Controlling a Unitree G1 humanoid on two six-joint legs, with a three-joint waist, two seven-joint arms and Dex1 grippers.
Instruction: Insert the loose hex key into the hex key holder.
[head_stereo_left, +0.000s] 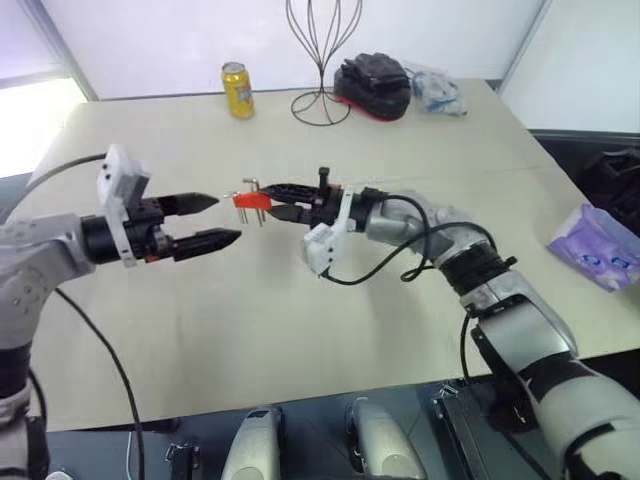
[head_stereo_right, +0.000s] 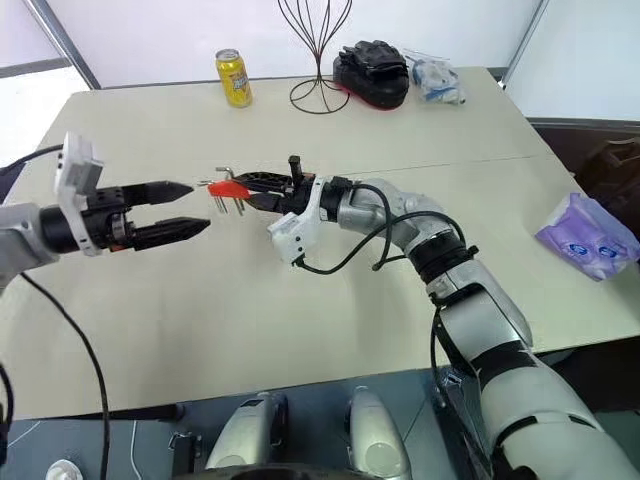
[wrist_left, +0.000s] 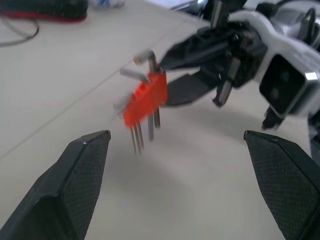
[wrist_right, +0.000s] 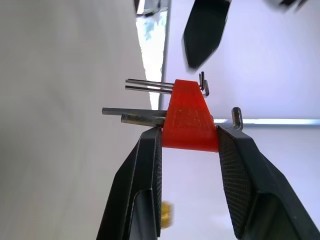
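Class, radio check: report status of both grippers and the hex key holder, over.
Right gripper shut on the hex key holder, held above the table. Left gripper open, empty, facing the holder, apart from it. Nothing between them.

Head views look down — wrist views sit close, both catching the holder (wrist_right: 189, 117).

Lighting: bright, even daylight; blown-out glare at the left edge beside the table (head_stereo_left: 300, 300). Shadows: soft, faint under the arms. Left wrist view: holder (wrist_left: 145, 97) motion-blurred, background soft. Right wrist view: holder sharp, pale background washed out, can (wrist_right: 165, 212) defocused.
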